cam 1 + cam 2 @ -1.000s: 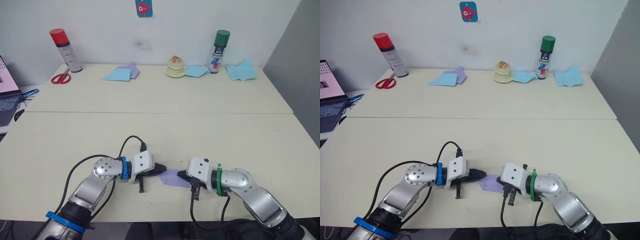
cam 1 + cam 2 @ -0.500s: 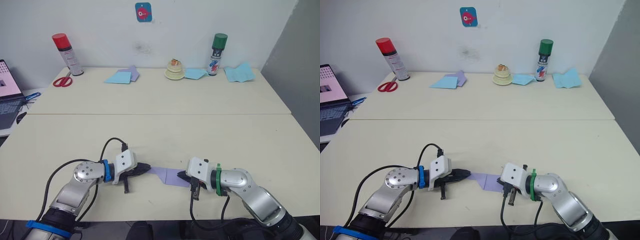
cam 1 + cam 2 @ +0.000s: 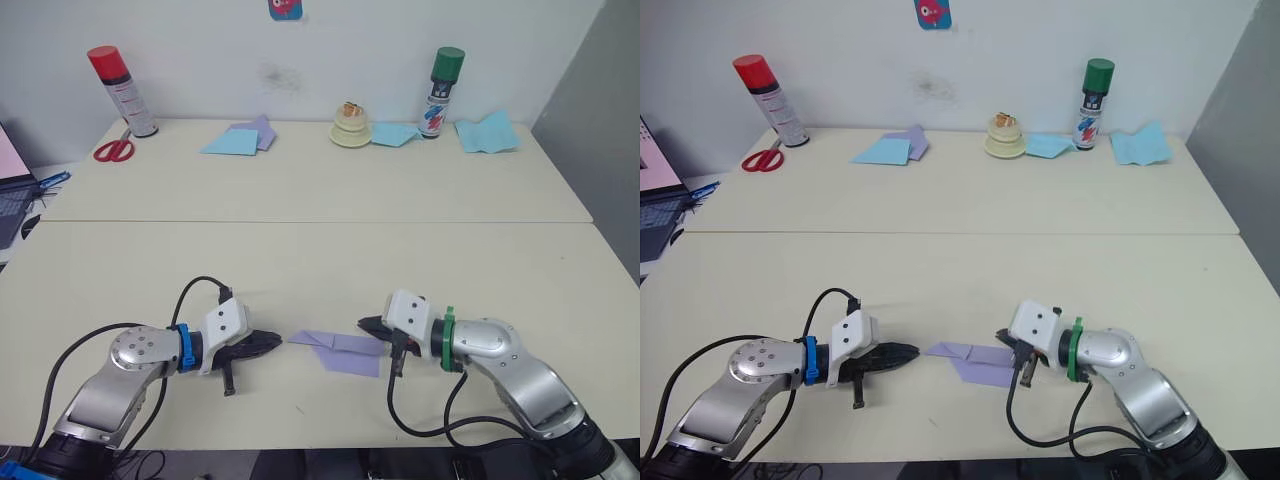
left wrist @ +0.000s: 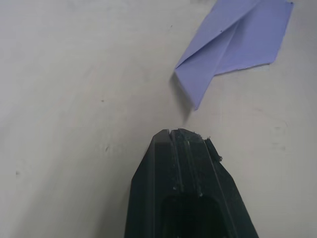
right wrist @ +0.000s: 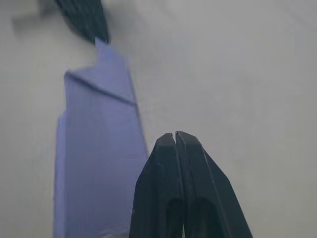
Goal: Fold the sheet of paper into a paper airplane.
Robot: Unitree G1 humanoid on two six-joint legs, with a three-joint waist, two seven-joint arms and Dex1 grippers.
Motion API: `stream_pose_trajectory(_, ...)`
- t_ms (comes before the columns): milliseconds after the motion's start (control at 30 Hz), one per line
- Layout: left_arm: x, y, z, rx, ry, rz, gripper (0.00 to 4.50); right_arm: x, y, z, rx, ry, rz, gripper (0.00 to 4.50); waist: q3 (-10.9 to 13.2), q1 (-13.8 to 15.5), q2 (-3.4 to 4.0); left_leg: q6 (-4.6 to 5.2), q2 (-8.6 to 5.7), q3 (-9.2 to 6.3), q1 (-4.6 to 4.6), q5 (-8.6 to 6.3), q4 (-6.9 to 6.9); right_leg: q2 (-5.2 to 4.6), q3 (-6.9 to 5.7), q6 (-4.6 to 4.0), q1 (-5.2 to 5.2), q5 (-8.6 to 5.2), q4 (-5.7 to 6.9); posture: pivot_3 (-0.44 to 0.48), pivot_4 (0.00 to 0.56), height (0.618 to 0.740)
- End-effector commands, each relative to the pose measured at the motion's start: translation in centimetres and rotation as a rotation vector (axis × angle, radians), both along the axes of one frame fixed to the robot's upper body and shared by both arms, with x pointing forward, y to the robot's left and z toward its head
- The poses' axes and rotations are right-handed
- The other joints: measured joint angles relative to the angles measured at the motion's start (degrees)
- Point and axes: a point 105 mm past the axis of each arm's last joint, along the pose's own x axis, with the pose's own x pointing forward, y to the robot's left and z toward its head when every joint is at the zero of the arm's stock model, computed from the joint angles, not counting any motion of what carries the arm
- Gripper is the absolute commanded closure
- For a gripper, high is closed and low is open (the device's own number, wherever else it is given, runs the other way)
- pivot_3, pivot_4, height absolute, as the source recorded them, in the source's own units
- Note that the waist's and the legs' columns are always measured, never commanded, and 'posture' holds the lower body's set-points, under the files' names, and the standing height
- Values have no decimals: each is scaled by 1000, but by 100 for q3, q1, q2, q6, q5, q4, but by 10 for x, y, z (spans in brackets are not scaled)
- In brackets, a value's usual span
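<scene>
1. The paper airplane (image 3: 340, 350) lies flat on the table (image 3: 320, 250), between both claws.
2. Left claw (image 3: 272, 341), fingers pressed together, has backed off leftward and let the paper's tip go.
3. Right claw (image 3: 366, 325), fingers together, sits beside the paper's far edge.

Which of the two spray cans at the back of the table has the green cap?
The spray can on the robot's right, between the light blue papers; the other can, by the scissors, has a red cap.

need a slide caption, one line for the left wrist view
Shut left gripper points at the tip of the folded lavender paper airplane lying on the table.
</scene>
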Motion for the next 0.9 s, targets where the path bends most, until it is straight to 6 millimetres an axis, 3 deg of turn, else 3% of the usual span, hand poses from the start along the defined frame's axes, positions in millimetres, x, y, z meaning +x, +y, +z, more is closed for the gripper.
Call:
stream_pose_trajectory(33, -3, -1, 22, -5, -53, -34, 4500, -15, -2, 33, 32, -50, 90, 4459, 28, 4, -2, -3, -2, 1, -2, -2, 2, -3, 1, 4, 0, -2, -1, 0, 150, 725)
stream_pose_trajectory(200, -11, -1, 33, 9, -62, -79, 4500, -43, -11, 50, 20, 24, 217, 4459, 98, 3, -23, -5, -14, 5, -5, -5, 9, -24, -1, 8, 3, -4, -3, 0, 150, 725)
stream_pose_trajectory(367, -16, -2, 37, 14, -65, -101, 4500, -61, -15, 34, -28, 138, 252, 4459, 108, 5, -30, -4, -13, -3, -2, -5, 10, -24, -13, 8, 6, -4, 1, 0, 150, 725)
stream_pose_trajectory(533, -20, -4, 36, 18, -74, -127, 4500, -43, 1, 15, -13, 113, 179, 4459, 109, -16, -34, -4, -13, -2, 3, -4, 14, -24, -13, 10, 9, -3, 10, 0, 150, 725)
stream_pose_trajectory(900, -23, -4, 32, 49, -117, -147, 4500, 10, 24, 5, 36, 29, 6, 4459, 110, 7, -35, -5, -13, -1, 0, -3, 29, -23, -9, 13, 12, 2, 14, 0, 150, 725)
